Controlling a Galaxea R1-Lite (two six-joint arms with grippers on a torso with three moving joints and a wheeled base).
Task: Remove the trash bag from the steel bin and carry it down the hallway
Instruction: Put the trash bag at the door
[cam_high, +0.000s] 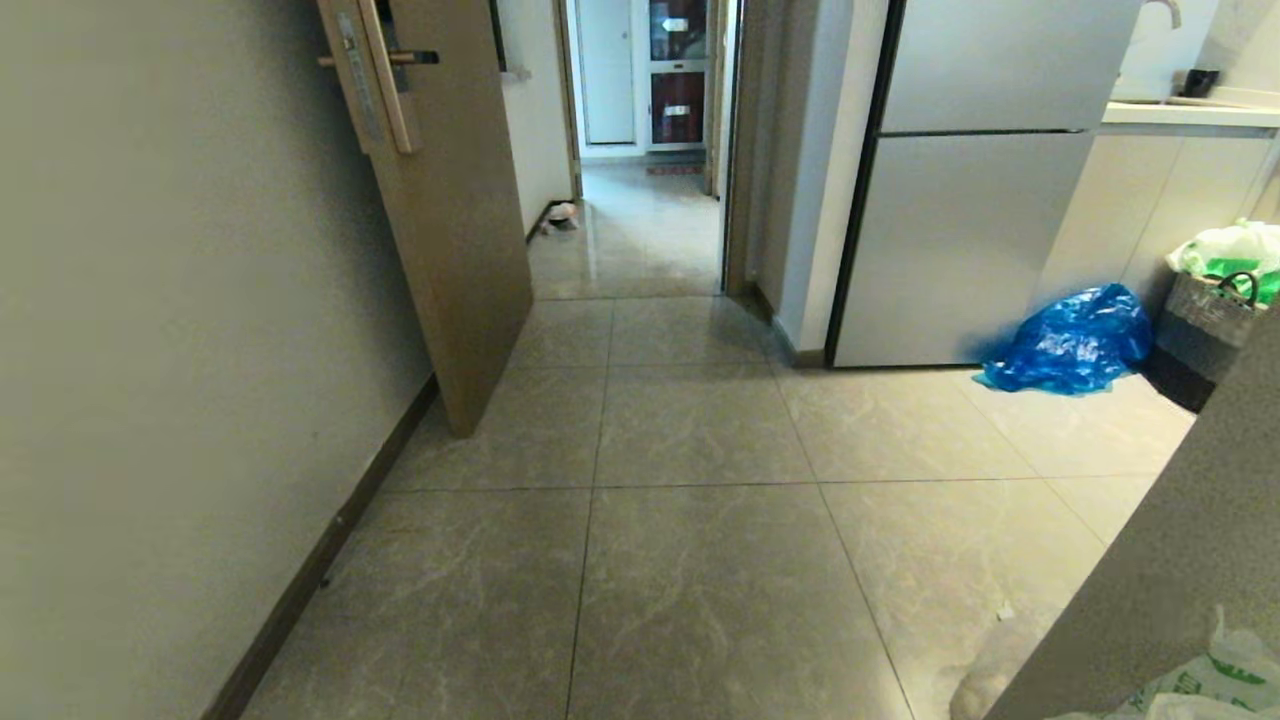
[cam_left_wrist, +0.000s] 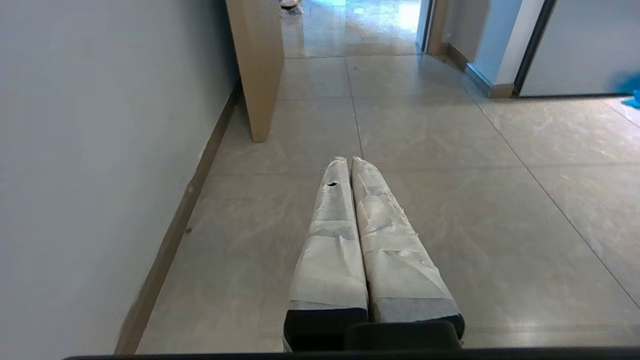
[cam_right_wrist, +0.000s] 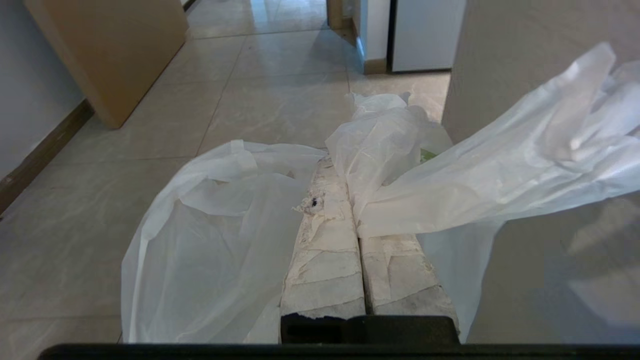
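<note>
The trash bag (cam_right_wrist: 215, 240), thin translucent white plastic, drapes over both sides of my right gripper (cam_right_wrist: 342, 172), whose taped fingers are shut on its gathered plastic. A corner of the bag with green print shows at the bottom right of the head view (cam_high: 1215, 675). My left gripper (cam_left_wrist: 350, 161) is shut and holds nothing, hanging low over the floor tiles near the left wall. The hallway (cam_high: 630, 230) runs ahead past the open door. The steel bin is out of view.
A brown door (cam_high: 450, 220) stands ajar on the left. A fridge (cam_high: 960, 200) is at the right, with a blue plastic bag (cam_high: 1070, 340) and a woven basket (cam_high: 1205, 320) on the floor beside it. A grey panel (cam_high: 1150, 580) is close on my right.
</note>
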